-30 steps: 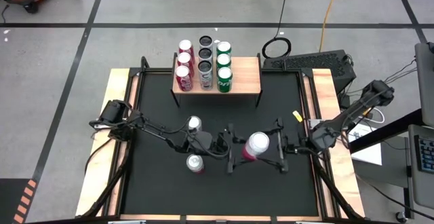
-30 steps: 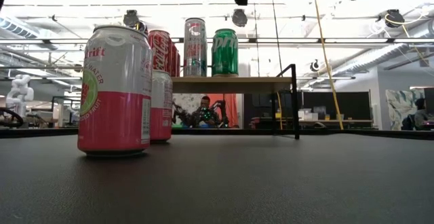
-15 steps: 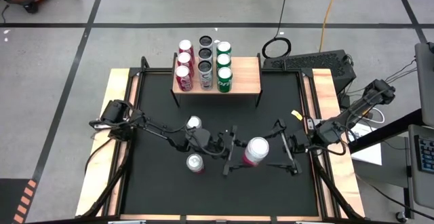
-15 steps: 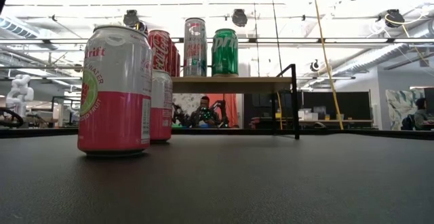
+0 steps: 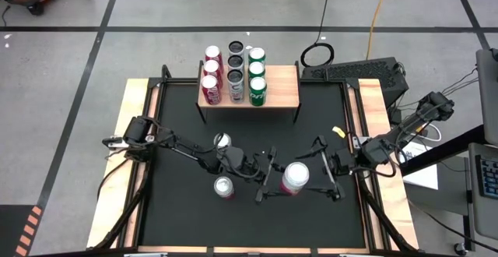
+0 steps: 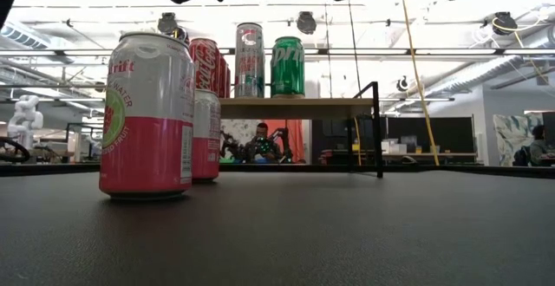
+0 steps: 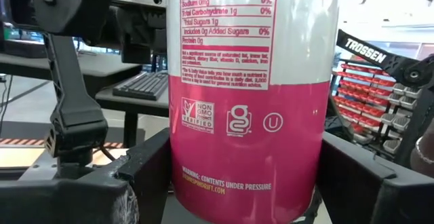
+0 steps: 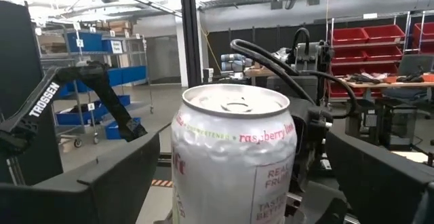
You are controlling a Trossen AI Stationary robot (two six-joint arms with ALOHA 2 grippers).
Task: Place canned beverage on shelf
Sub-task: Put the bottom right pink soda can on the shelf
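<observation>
Nine cans already fill the shelf (image 5: pixel 283 88); the left gripper (image 5: pixel 267 178) and right gripper (image 5: pixel 320 168) both flank a raised raspberry seltzer can (image 5: pixel 294 177), though which clamps it cannot be told, and two more cans wait on the table.

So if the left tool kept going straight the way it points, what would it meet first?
The pink-and-white can already sits between the left tool's fingers. Just beyond it the right tool faces back from the other side, fingers around the same can.

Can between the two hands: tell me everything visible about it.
The can looks like metal, white above and pink below, with a silver top, a nutrition panel and "raspberry" lettering. It seems held in the air over mid-table. The left hand presses its sides, while the right hand brackets it with gaps on both sides.
</observation>
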